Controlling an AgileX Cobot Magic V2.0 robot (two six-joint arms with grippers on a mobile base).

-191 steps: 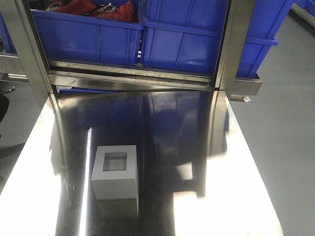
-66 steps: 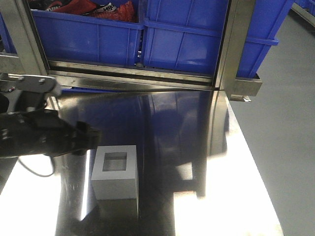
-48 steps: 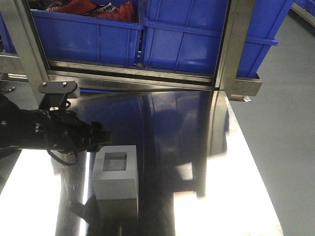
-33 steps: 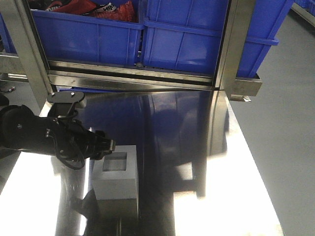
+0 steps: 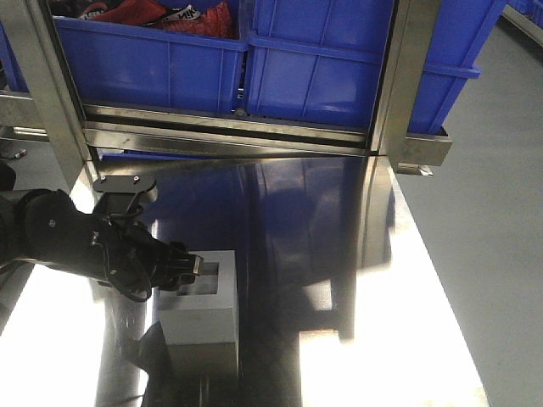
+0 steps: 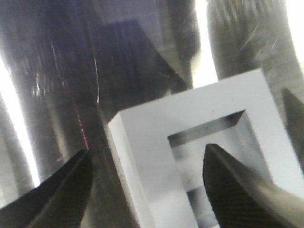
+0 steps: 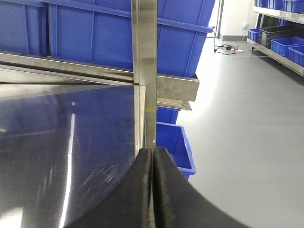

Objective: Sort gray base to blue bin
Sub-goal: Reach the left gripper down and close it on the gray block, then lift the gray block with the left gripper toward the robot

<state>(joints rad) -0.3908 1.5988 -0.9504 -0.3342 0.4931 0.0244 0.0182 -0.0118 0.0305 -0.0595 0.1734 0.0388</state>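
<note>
Evidently poised to pinch, the black left gripper (image 6: 145, 156) gapes wide astride one wall of the matte gray recessed cube (image 5: 200, 320)

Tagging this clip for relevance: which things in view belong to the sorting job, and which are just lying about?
Job: base; left pincer, open astride its wall; blue bins on the rack, target unclear.
Not job: right pincer, shut; red items in one bin; floor bin; table.
</note>
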